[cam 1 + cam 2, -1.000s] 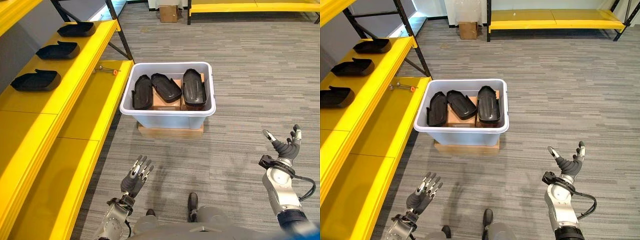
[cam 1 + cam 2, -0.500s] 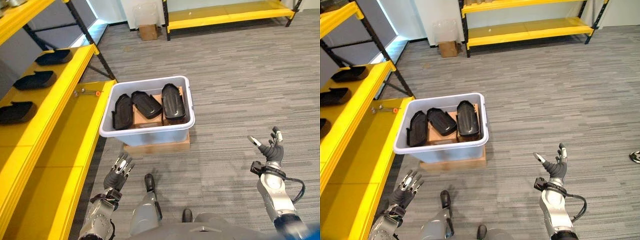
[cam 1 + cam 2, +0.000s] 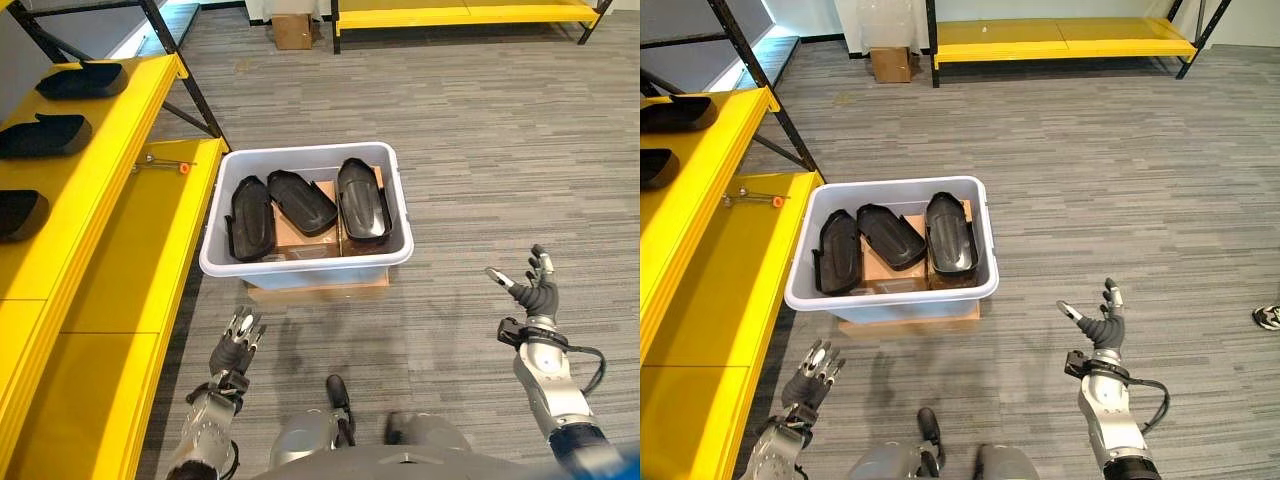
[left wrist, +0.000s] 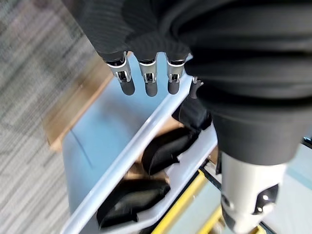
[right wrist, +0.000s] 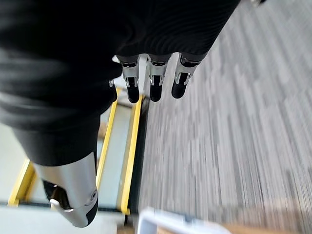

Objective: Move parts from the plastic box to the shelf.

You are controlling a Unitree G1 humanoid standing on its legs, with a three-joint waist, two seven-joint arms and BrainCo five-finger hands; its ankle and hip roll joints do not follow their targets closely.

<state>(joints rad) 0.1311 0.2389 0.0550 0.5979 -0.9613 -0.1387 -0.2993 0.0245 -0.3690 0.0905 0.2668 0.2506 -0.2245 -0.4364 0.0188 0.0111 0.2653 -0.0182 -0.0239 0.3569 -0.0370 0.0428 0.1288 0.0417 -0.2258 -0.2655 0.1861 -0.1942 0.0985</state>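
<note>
A pale plastic box stands on a cardboard base on the floor, holding three black moulded parts side by side. More black parts lie on the yellow shelf at the left. My left hand hangs open below the box's near left corner, holding nothing. My right hand is raised open over the carpet, right of the box, and is empty too. The left wrist view looks past my straight fingers at the box and the parts in it.
A small tool with an orange tip lies on the lower yellow shelf board. A cardboard carton sits on the floor at the back, beside another low yellow shelf. A person's shoe shows at the far right.
The camera has shifted, so the whole scene sits differently in the views. Both hands stay open and empty, with the right hand a little lower than before.
</note>
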